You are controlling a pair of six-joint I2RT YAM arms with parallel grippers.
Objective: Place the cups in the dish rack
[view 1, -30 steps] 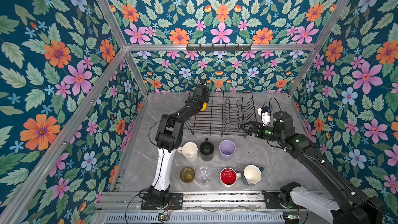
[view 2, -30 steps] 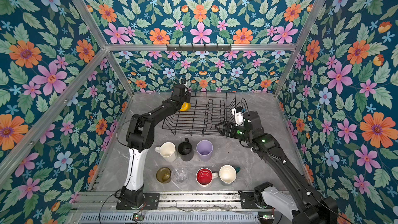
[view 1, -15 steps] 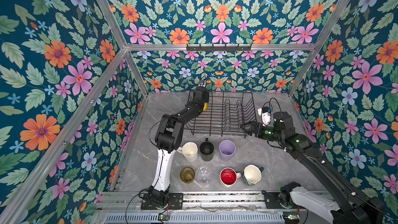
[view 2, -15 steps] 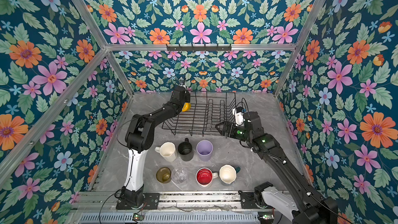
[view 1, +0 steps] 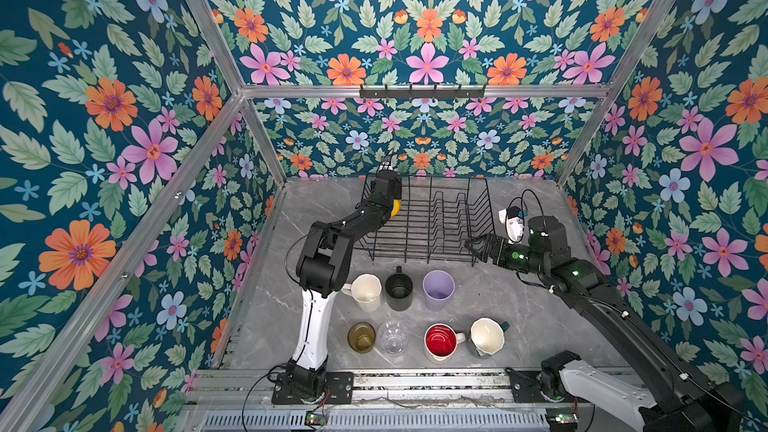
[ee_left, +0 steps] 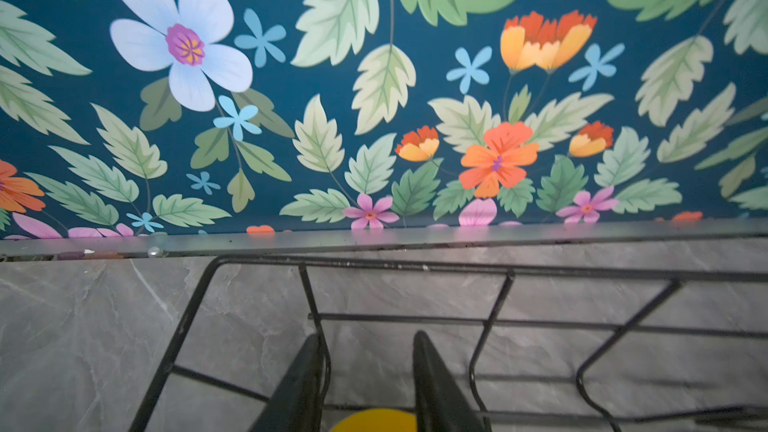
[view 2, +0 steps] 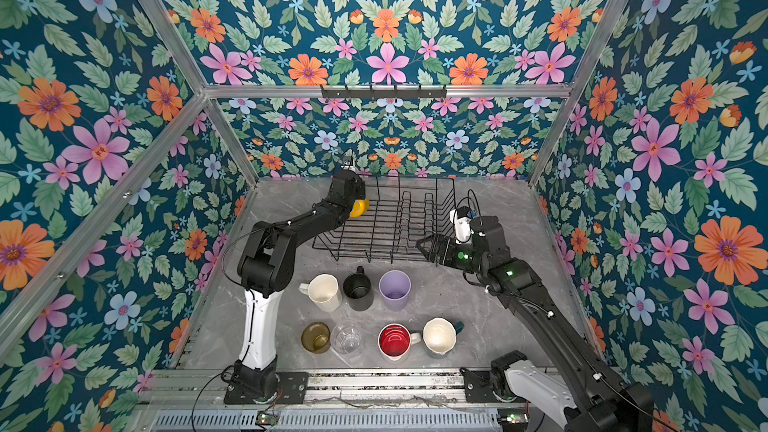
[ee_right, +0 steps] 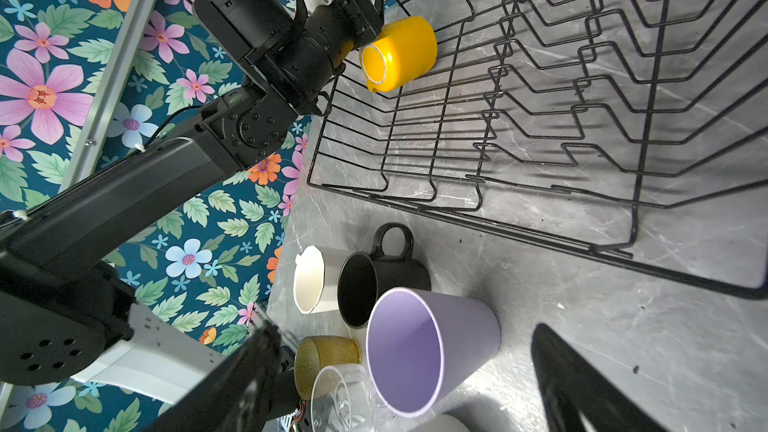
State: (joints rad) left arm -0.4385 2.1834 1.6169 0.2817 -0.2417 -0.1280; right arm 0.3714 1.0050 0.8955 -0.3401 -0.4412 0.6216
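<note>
**Top views.** In both top views the dish rack [view 1: 436, 218] stands at the far middle of the grey table [view 1: 519, 305]. The left gripper [view 1: 390, 195] reaches into the rack's far left corner. The yellow mug [view 1: 397, 208] lies inside the rack just beside it, and the fingers are hidden here. The right gripper [view 1: 471, 248] sits at the rack's near right corner, spread wide and empty. Seven cups stand on the table, nearer than the rack.
- **Far row, left to right:** cream mug [view 1: 366, 290], black mug [view 1: 399, 290], lilac tumbler [view 1: 438, 288].
- **Near row, left to right:** olive glass [view 1: 361, 337], clear glass [view 1: 392, 337], red-lined mug [view 1: 440, 340], teal mug [view 1: 486, 336].

**Left wrist view.** Two black fingers [ee_left: 307, 384] stand apart over the rack's corner wires [ee_left: 199, 297]. The yellow mug's edge [ee_left: 374, 421] shows between their bases. Whether they press on it cannot be told.

**Right wrist view.** The yellow mug [ee_right: 399, 54] lies on its side on the rack's floor wires [ee_right: 540, 97], base toward the camera, against the left gripper [ee_right: 361, 2]. The right gripper's fingers [ee_right: 582, 388] stand wide apart and hold nothing. The lilac tumbler [ee_right: 428, 342] stands on the table.
</note>
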